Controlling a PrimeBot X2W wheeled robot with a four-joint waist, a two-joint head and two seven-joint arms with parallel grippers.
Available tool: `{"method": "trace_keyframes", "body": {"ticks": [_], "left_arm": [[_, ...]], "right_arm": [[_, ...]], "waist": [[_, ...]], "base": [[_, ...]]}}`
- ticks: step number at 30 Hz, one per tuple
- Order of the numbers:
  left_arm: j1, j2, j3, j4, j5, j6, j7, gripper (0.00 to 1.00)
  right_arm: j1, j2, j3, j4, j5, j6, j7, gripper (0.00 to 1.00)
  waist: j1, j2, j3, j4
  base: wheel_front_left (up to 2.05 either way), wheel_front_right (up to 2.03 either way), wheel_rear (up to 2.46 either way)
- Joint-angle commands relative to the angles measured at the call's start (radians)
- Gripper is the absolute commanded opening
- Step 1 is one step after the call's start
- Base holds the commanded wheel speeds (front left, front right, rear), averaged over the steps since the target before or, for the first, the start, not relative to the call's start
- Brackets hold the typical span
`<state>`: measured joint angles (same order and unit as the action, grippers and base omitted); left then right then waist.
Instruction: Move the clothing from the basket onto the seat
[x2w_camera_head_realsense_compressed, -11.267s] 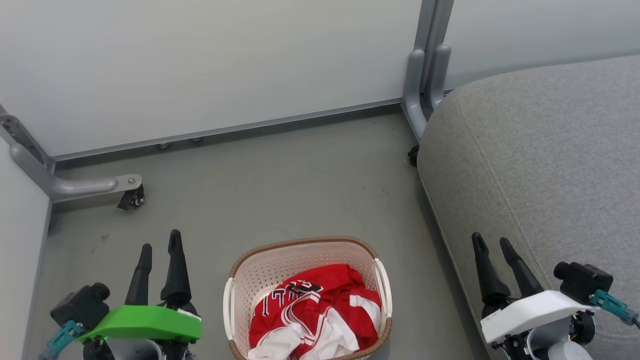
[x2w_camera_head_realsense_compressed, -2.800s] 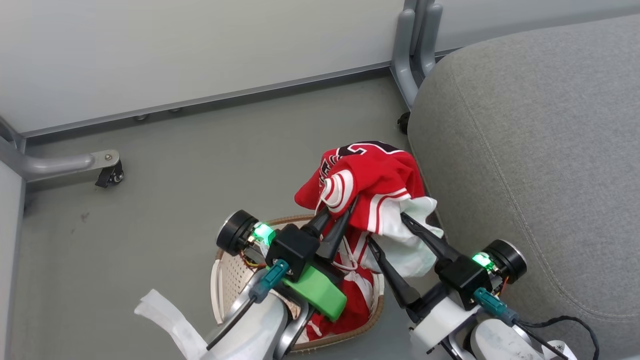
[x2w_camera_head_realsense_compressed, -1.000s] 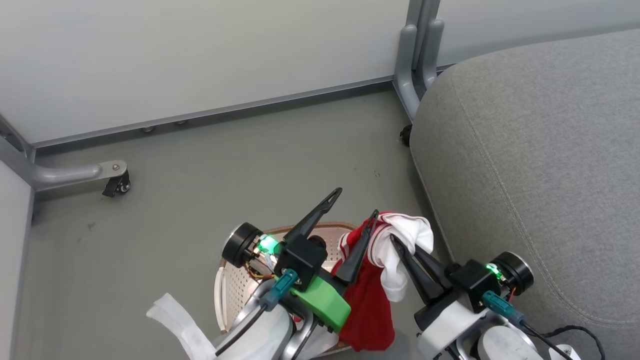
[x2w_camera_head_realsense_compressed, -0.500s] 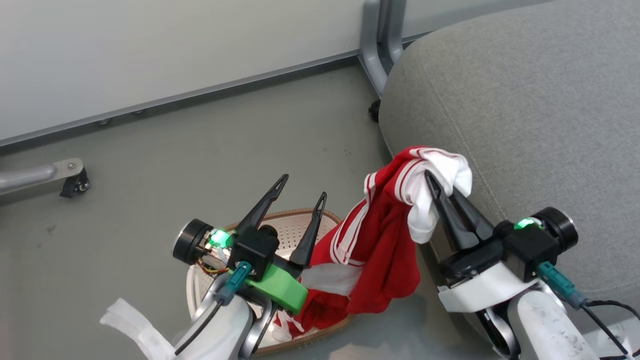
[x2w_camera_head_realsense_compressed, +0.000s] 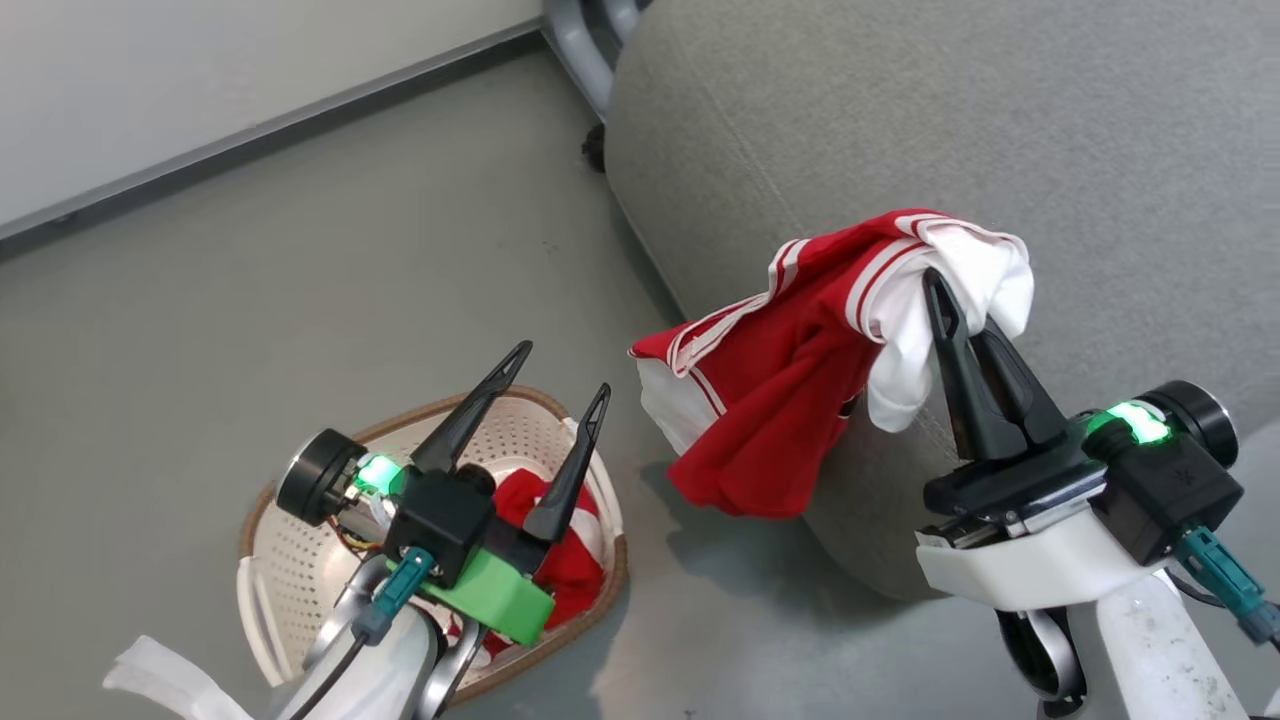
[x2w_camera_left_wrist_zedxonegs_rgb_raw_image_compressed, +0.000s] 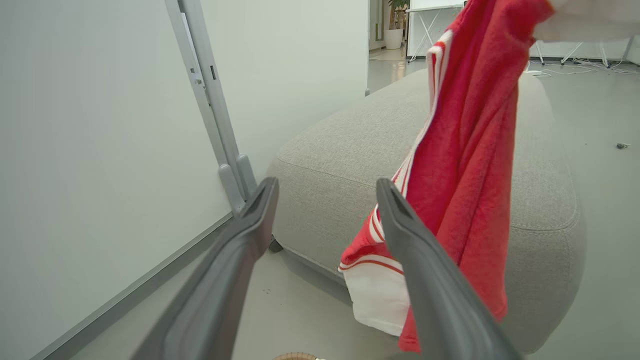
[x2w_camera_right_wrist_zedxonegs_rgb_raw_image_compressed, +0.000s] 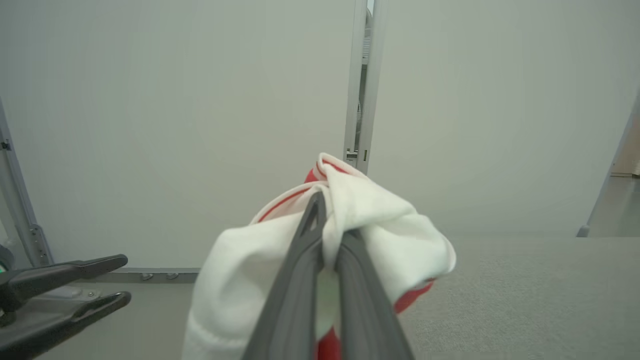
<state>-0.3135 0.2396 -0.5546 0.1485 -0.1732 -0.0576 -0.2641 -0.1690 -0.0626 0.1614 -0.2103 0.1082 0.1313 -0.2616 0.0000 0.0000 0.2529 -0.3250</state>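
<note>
We are now carrying one red garment (x2w_camera_head_realsense_compressed: 790, 400) clear of the basket (x2w_camera_head_realsense_compressed: 290, 590). It is hanging against the rounded front of the seat (x2w_camera_head_realsense_compressed: 1000, 120), not yet on top. Our right end effector (x2w_camera_head_realsense_compressed: 955, 305) is clamping its white fold. The left end effector (x2w_camera_head_realsense_compressed: 565, 370), having let go, is hovering open over the basket, where the second garment (x2w_camera_head_realsense_compressed: 575, 560) is waiting. Nothing is blocking the dangling cloth.
</note>
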Motion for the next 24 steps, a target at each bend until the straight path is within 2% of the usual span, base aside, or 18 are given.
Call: {"method": "trace_keyframes", "body": {"ticks": [1,10,17,24], "left_arm": [[0.015,0.016,0.004,-0.007,0.017,-0.011,0.000,1.00],[0.013,0.051,-0.010,0.003,0.062,-0.040,0.000,1.00],[-0.037,0.048,-0.054,0.031,0.070,-0.060,0.000,1.00],[-0.065,0.066,-0.073,0.036,0.083,-0.066,0.000,1.00]], "right_arm": [[0.012,0.005,-0.009,-0.017,0.010,-0.001,-0.005,0.00],[0.072,0.013,-0.057,-0.045,0.050,-0.001,-0.005,0.00],[0.080,0.012,-0.124,-0.084,0.073,-0.001,-0.005,0.00],[-0.094,0.012,-0.191,-0.131,0.065,-0.001,-0.005,0.00]], "waist": [[0.0000,0.0000,0.078,-0.118],[0.0000,0.0000,0.114,-0.248],[0.0000,0.0000,0.140,-0.252],[0.0000,0.0000,0.199,-0.249]], "base": [[0.00,0.00,0.00],[0.00,0.00,0.00],[0.00,0.00,0.00],[0.00,0.00,0.00]]}}
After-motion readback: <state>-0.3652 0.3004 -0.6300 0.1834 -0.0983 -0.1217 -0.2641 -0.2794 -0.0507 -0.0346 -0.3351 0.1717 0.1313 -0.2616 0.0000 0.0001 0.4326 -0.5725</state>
